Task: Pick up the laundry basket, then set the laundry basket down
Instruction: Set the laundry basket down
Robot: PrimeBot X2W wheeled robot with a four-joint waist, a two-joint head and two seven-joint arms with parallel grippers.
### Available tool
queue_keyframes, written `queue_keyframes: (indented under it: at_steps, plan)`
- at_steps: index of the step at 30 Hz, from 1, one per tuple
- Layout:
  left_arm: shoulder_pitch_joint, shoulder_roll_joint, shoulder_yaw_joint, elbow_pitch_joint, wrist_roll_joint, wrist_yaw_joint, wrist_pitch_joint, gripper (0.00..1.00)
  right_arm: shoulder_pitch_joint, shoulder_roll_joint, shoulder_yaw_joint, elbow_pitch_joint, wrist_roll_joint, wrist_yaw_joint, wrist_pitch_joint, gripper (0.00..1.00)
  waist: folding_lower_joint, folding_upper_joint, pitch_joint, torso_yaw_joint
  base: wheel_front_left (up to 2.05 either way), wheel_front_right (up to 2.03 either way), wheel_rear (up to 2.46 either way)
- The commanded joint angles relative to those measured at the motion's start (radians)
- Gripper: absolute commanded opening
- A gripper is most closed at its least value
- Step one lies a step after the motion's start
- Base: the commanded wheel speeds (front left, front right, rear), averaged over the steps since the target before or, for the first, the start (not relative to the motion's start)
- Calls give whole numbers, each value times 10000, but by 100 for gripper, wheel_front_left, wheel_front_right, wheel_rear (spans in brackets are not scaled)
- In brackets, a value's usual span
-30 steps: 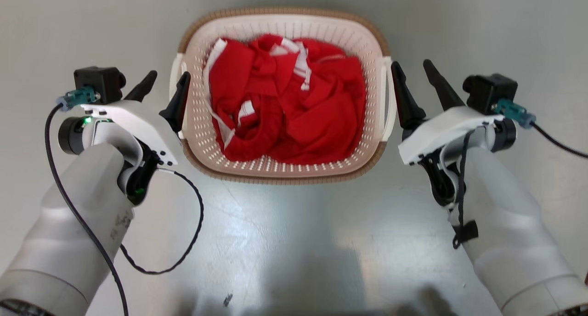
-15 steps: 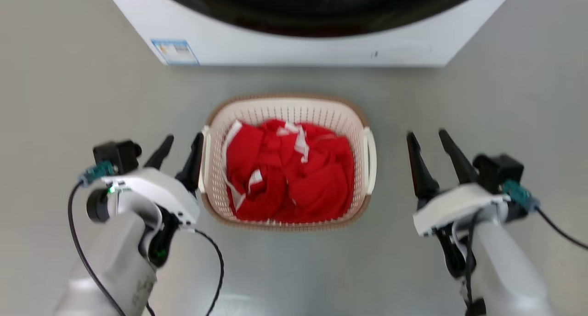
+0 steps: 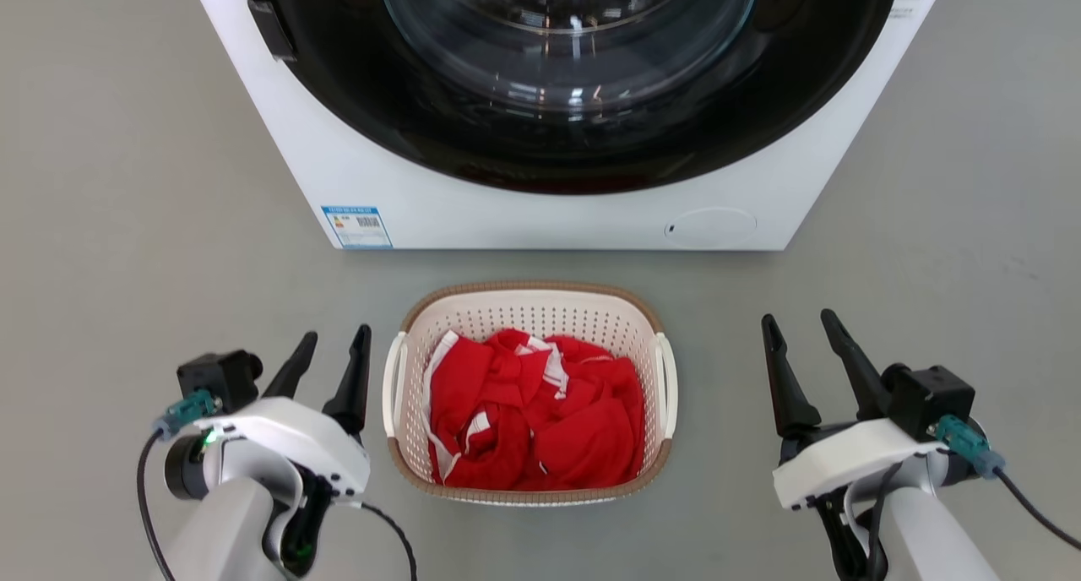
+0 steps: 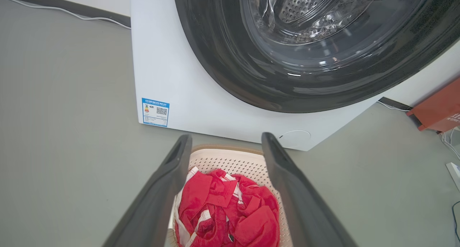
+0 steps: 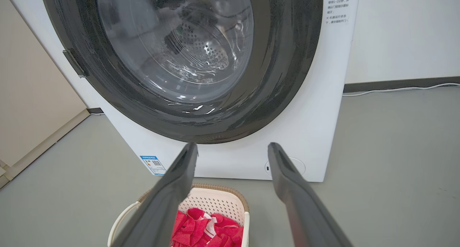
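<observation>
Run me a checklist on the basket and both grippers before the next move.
1. The laundry basket stands upright on the floor: ok.
2. The left gripper is open, beside the left handle, not touching: ok.
3. The right gripper is open, well apart from the right handle: ok.
4. The red clothes lie inside the basket: ok.
5. Bare floor between basket and washing machine: ok.
6. Its door latched: cannot tell.

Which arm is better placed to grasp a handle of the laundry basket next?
Left. The left fingers, open, stand close beside the laundry basket's left handle; the right fingers stand farther from the right handle.
</observation>
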Motion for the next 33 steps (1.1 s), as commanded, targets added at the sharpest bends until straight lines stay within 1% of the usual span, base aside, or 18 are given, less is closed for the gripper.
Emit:
queue_keyframes:
  at_steps: [1, 7, 16, 23, 33]
  plan:
    - [0, 253, 376, -247, 142, 86, -62, 100, 108, 61, 258, -355, -115, 46, -93, 100, 0, -1, -161, -2, 0, 0, 0]
    - [733, 19, 948, -1023, 943, -57, -63, 100, 709, 61, 337, -988, -357, 46, -93, 100, 0, -1, -734, 31, 0, 0, 0]
    - [2061, -76, 1934, -2278, 1798, -261, -63, 100, 1597, 61, 398, -1965, -436, 46, -93, 100, 0, -1, -1219, -145, 0, 0, 0]
    - [3069, -343, 2756, -3145, 2202, -380, -63, 100, 2340, 61, 282, -2394, -368, 46, -93, 100, 0, -1, -1598, -311, 0, 0, 0]
    - [4183, -804, 3492, -3709, 2441, -460, -63, 100, 3180, 61, 155, -2772, -290, 46, -93, 100, 0, -1, -2132, -541, 0, 0, 0]
